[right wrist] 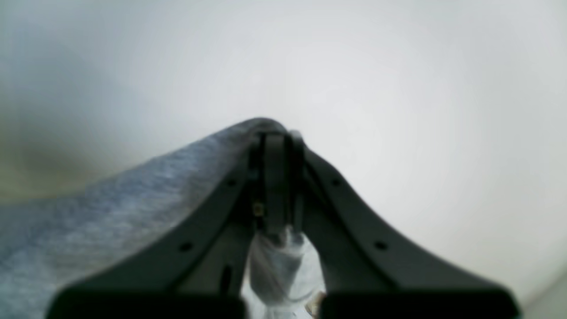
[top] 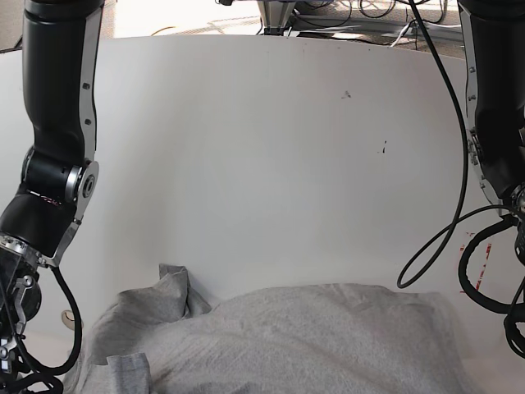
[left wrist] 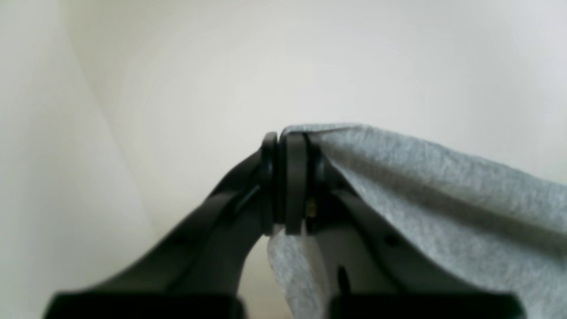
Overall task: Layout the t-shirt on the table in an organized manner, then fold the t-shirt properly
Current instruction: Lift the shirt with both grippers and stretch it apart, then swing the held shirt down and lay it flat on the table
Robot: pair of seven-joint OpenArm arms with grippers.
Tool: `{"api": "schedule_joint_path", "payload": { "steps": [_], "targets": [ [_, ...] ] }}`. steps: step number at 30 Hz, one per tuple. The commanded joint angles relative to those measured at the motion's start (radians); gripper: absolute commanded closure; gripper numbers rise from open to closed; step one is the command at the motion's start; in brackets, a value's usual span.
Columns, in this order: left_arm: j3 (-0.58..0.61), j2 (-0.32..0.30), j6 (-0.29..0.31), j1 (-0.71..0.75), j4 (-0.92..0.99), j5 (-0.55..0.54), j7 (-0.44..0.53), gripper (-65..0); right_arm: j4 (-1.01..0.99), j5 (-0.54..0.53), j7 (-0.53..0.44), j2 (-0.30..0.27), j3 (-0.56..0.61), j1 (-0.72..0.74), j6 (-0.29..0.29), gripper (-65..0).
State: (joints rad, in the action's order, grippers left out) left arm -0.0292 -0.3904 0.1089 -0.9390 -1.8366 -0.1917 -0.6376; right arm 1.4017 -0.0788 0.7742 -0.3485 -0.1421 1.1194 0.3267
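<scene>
The left pincer (left wrist: 290, 186) is seen in its wrist view clamped tight on a fold of the t-shirt (left wrist: 443, 208), the grey fabric being pinched between the black fingers (left wrist: 296, 177) and draped away to one side. The right pincer (right wrist: 277, 181) is likewise closed on the cloth in its own wrist view, with a tuft of fabric bunched behind the tips and the rest of the t-shirt (right wrist: 110, 212) sloping off to the other side.

In the base view the t-shirt (top: 312, 345) is found spread in a wrinkled heap along the near edge of the table (top: 262, 164), reaching almost from one near corner to the other; one sleeve is seen rucked up toward the near corner on the left arm's side. Neither pincer is shown in this view; only the arms are seen at the two sides. No lettering can be made out on the fabric. A few dark specks (top: 383, 148) are seen on the white surface, and red marks (top: 480, 258) lie near the side edge by the right arm.
</scene>
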Motion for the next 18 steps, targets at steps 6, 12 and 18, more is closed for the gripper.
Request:
{"api": "schedule_joint_path", "payload": {
  "steps": [6,12,18],
  "targets": [
    [-0.013,-0.006,0.031,0.045,-0.016,-0.002,0.038,-1.1,0.123,-0.002,0.087,-0.019,-0.008,-0.034,-0.005,0.0],
    [-0.056,-0.006,0.041,0.174,-0.044,-0.002,0.038,-1.1,0.244,-0.002,0.155,-0.021,-0.008,-0.149,-0.005,0.0],
    [-0.105,-0.006,0.042,0.360,-0.087,-0.004,0.038,-1.1,0.397,0.007,0.216,-0.016,-0.017,-0.305,0.033,0.0]
  ]
}}
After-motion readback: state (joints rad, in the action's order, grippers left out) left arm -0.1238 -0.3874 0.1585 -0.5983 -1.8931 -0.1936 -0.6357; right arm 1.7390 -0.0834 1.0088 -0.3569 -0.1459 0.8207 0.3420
